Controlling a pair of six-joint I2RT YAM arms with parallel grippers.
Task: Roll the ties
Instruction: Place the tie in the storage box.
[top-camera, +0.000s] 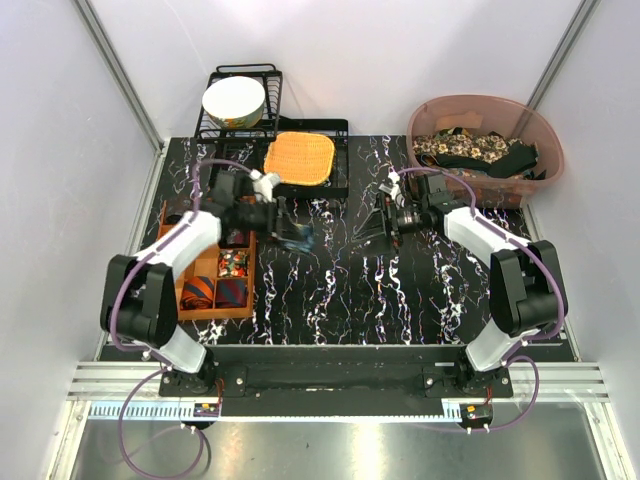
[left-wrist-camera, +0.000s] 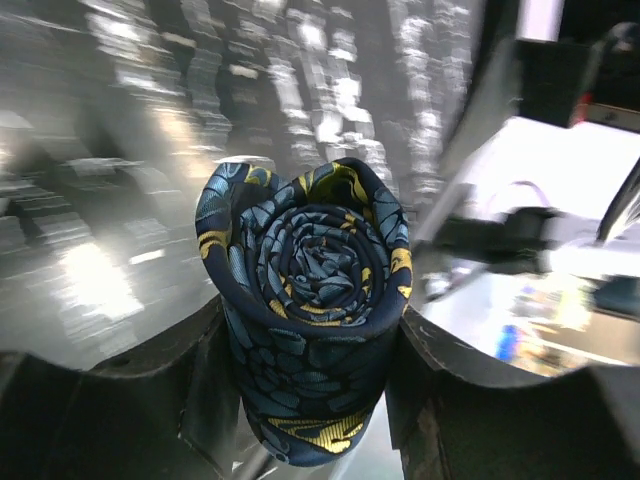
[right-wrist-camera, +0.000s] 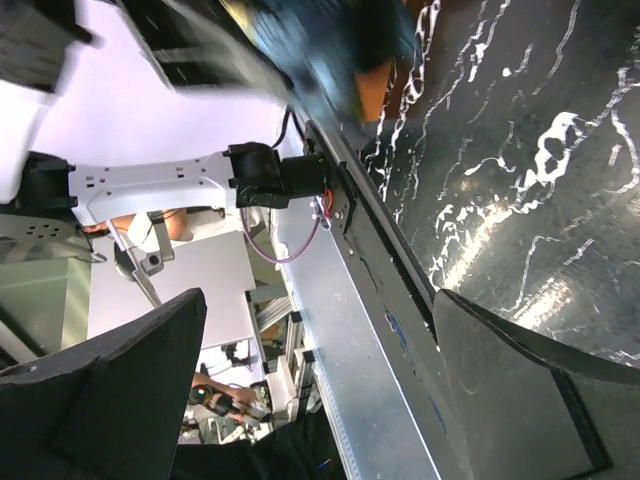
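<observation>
tie (left-wrist-camera: 305, 300), dark blue and rolled tight, sits clamped by the left gripper (left-wrist-camera: 305, 400) just right of the wooden tray (top-camera: 252, 272) — right gripper (right-wrist-camera: 315, 300), farther right, gapes empty. risk: the coil springs loose if that squeeze slackens before a tray compartment hems it in.

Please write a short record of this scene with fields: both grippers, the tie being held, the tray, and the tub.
left gripper: shut on the rolled blue tie
rolled blue tie: tight spiral, teal and yellow print
right gripper: open, holds nothing
wooden tray: left side of the table, rolled ties in its near compartments
pink tub: far right corner, loose ties inside
</observation>
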